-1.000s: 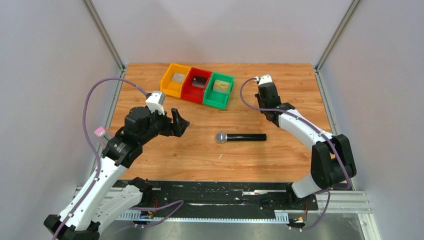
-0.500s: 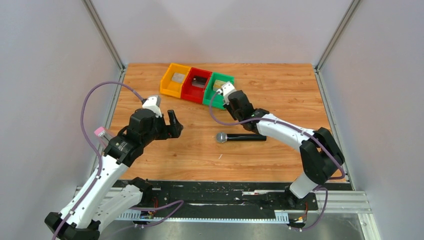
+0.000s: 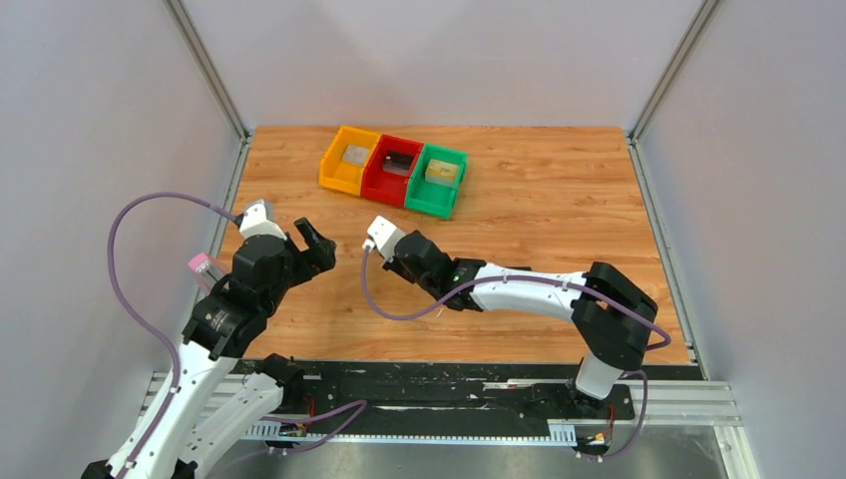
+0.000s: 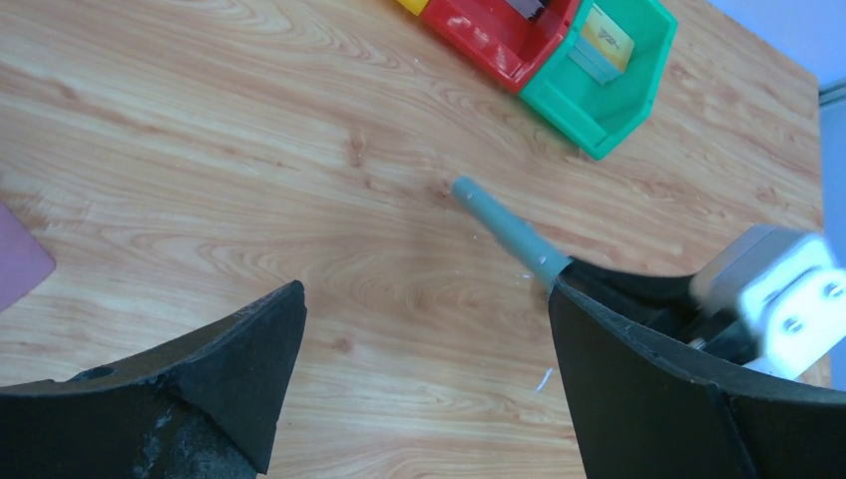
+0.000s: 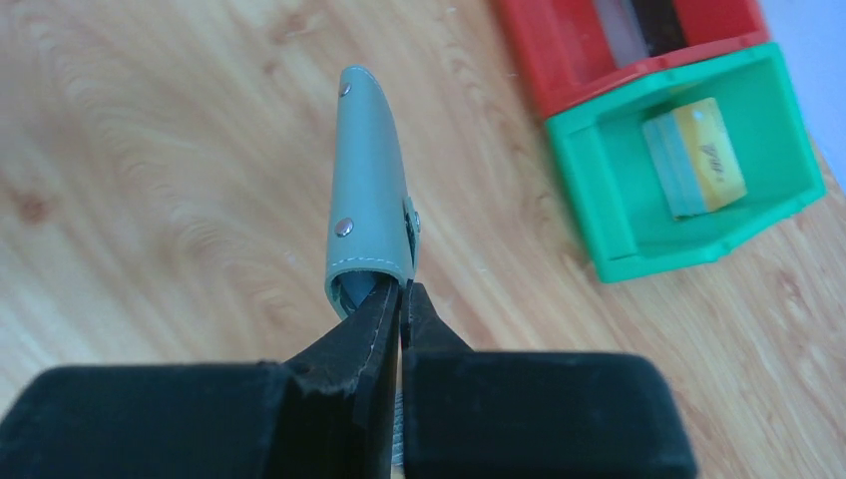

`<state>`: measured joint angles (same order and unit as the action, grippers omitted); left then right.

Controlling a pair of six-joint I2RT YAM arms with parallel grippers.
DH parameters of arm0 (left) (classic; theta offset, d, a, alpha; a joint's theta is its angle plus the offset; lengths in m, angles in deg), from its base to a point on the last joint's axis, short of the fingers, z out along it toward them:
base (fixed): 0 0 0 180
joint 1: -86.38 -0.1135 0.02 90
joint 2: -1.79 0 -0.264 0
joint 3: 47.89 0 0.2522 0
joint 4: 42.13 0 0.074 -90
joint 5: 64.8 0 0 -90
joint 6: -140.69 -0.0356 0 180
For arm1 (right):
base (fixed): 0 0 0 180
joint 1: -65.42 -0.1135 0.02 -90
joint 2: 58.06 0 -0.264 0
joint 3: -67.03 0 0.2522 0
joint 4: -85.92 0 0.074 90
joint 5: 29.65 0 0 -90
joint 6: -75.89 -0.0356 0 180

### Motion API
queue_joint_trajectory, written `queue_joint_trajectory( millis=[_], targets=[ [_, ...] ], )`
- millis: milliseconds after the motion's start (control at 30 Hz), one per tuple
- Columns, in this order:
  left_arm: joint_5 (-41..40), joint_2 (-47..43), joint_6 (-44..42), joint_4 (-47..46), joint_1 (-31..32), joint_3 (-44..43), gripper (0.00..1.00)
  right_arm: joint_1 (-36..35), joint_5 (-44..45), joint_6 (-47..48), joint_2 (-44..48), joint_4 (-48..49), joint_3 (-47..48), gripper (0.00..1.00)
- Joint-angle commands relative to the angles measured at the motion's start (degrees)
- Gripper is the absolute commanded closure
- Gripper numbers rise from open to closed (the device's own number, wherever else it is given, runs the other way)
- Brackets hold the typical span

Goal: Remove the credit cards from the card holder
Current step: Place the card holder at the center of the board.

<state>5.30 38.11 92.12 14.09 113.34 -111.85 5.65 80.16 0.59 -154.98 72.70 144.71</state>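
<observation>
1. Wood-grain desk between pale walls, with three bins along its far side.
2. Within the last second the right arm has swung from right of centre across to left of centre. The left arm has drawn back a little towards its own side.
3. The right jaws are pinched fully together on one end of the card holder. It is folded shut and seemingly carried off the desk.
4. The left jaws stand spread wide with nothing in them. The holder's free tip is near them but apart.
5. A thick yellow box or stack lies in the green bin. Whether cards remain inside the holder cannot be told.
6. Judgement: the holder has been brought within the left arm's reach. This looks like the set-up for a two-armed opening, so the extraction itself is not yet begun.
</observation>
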Motion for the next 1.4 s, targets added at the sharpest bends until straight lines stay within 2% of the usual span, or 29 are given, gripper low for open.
queue_joint_trajectory(
  millis=[0,133,300,400,567,633,733,833,1033,1233,1367],
  targets=[
    [2.25,-0.11,3.42,0.52,-0.11,1.67,0.0,-4.36,3.27,-1.23,-0.73,5.58,-3.71,1.0],
    [6.38,0.67,3.38,-0.05,-0.24,3.4,0.0,-10.57,5.83,-3.6,-1.29,6.29,-7.09,1.0],
    [9.0,2.07,2.11,-1.09,-0.24,6.13,0.0,-17.49,10.8,-13.05,-3.47,0.29,-6.14,1.0],
    [12.9,2.53,2.84,-3.96,-0.24,9.48,0.01,-19.46,10.4,-19.39,-4.17,-4.15,-5.5,0.98],
    [18.07,3.26,4.45,-7.46,-0.23,14.17,0.09,-21.73,9.89,-24.94,-4.22,-8.61,-5.57,0.94],
    [19.35,3.51,4.57,-8.62,-0.23,15.58,0.11,-22.08,8.97,-27.35,-3.53,-9.79,-5.91,0.88],
    [22.07,3.63,4.61,-10.48,-0.24,17.82,0.14,-22.08,7.02,-31.21,-0.82,-10.16,-6.74,0.76],
    [25.08,4.47,4.48,-12.58,-0.22,19.26,0.16,-21.65,5.66,-34.68,1.98,-10.31,-7.01,0.7],
    [27.95,5.79,5.03,-14.3,-0.24,21.34,0.2,-17.12,3.9,-45.64,4.78,-12.93,-6.08,0.68],
    [20.53,3.37,4.94,-10.22,-0.24,21.61,0.19,-12.0,1.91,-53.75,2.53,-16.9,-3.07,0.67],
    [20.08,0.76,6.54,-10.34,-0.24,22.48,0.18,-10.34,0.97,-54.68,0.59,-17.15,-1.24,0.67]
  ],
)
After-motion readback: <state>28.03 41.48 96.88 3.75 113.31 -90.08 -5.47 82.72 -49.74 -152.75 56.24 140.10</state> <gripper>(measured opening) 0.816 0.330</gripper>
